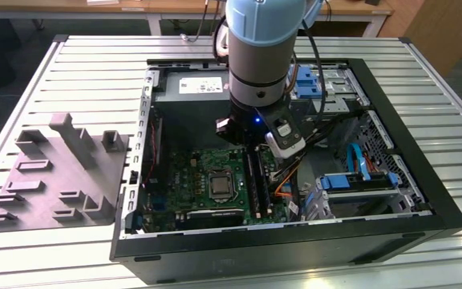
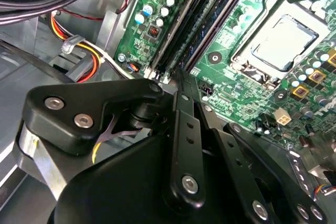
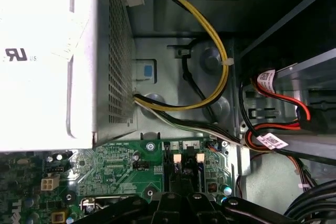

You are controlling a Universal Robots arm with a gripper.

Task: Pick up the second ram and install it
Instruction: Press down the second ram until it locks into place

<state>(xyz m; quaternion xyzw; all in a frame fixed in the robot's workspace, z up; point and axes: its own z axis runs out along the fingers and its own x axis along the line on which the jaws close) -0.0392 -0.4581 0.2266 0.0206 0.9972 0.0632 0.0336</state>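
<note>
My gripper [image 1: 252, 146] hangs inside the open computer case, over the far end of the green motherboard's [image 1: 187, 174] memory slots. In the second wrist view its black fingers meet at one tip, so the gripper [image 2: 176, 75] is shut, and the tip rests at the end of the slots. The second ram [image 2: 202, 22], a thin bluish stick with dark chips, stands in the slots and runs away from that tip. I cannot tell whether the fingers pinch it or only touch it. In the first wrist view the slots' white latches [image 3: 177, 158] sit just beyond the gripper [image 3: 181, 195].
The processor socket [image 2: 283, 43] lies beside the slots. The grey power-supply box [image 3: 47, 61] and yellow and black cables [image 3: 220, 77] are close behind. Blue drive caddies [image 1: 360, 180] fill the case at the exterior view's right. A grey fixture [image 1: 55, 174] lies on the table outside.
</note>
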